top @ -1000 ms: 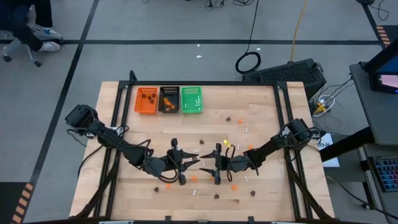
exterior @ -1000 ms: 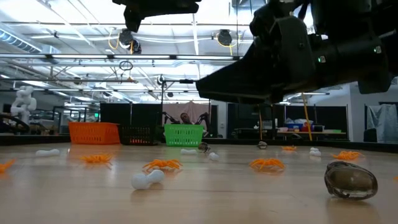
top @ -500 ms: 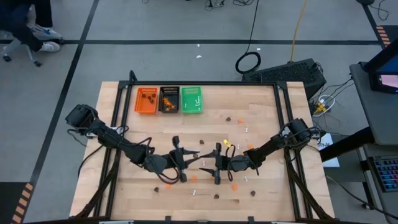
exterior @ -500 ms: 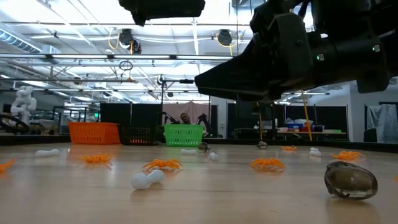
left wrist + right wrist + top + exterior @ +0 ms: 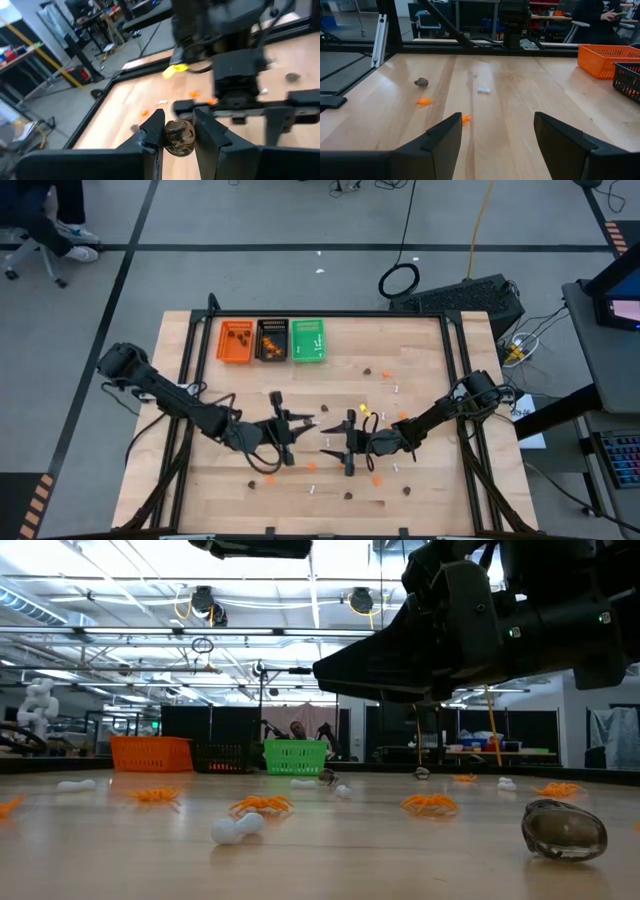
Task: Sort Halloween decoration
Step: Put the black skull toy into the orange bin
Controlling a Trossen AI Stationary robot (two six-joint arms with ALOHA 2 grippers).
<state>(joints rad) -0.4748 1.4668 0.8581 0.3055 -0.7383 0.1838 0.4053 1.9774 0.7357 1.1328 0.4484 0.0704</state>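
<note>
My left gripper [image 5: 306, 426] hovers over the middle of the table, shut on a dark brown blob [image 5: 179, 137], one piece of the Halloween decoration. My right gripper [image 5: 328, 447] faces it from the right, low over the table, open with nothing between its fingers [image 5: 497, 135]. Orange blobs [image 5: 262, 805], a white stick [image 5: 236, 828] and another brown blob [image 5: 564, 830] lie loose on the wood. The orange tray [image 5: 235, 341], black tray [image 5: 272, 340] and green tray [image 5: 308, 340] stand in a row at the far left. My left gripper pinches the dark brown blob by its two opposite sides [image 5: 170, 140] between its two fingers, near their free ends. The fingers come nearly level from the table's left. The blob is lifted clear of the table.
More trinkets lie around the grippers: brown blobs [image 5: 368, 370] [image 5: 348, 495], an orange one [image 5: 377, 478], a white stick [image 5: 398, 388]. Ahead of my right gripper are a brown blob [image 5: 422, 82], orange blobs [image 5: 424, 101] and a white stick [image 5: 483, 90]. A black frame [image 5: 455, 380] borders the table.
My left gripper has risen with the brown blob and gone a little toward the far edge, rolling about its own axis; in the low view it climbs almost out of the picture's top. It stays shut on the blob.
</note>
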